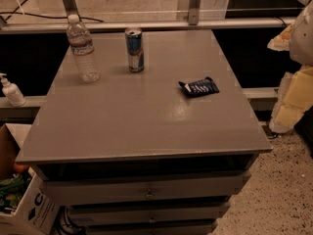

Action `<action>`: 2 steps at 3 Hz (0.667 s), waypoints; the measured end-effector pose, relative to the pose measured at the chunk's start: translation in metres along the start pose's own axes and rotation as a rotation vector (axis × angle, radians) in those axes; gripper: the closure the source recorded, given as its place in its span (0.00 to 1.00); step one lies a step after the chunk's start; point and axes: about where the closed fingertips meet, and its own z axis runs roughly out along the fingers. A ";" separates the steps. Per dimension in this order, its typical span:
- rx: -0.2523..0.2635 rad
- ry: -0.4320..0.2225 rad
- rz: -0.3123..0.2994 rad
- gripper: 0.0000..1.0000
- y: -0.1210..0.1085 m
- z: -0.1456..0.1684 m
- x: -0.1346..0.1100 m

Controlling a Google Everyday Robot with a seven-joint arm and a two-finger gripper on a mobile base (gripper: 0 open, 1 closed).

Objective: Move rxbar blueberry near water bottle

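The rxbar blueberry [199, 87], a flat dark-blue wrapper with pale lettering, lies on the right part of the grey tabletop [142, 116]. The water bottle [82, 49], clear with a white cap and a pale label band, stands upright at the back left. The bar is well apart from the bottle, with about half of the table's width between them. My gripper [289, 104] is a pale white and yellow shape at the right edge of the view. It is off the table's right side, to the right of the bar, and touches nothing.
A blue-and-silver drink can [134, 50] stands upright at the back, right of the bottle. A white pump bottle [11, 90] sits on a ledge to the left. A cardboard box [22, 199] stands on the floor at the lower left. Drawers [146, 192] are below the top.
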 end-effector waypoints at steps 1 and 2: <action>0.000 0.000 0.000 0.00 0.000 0.000 0.000; 0.010 -0.013 0.008 0.00 -0.001 -0.001 -0.001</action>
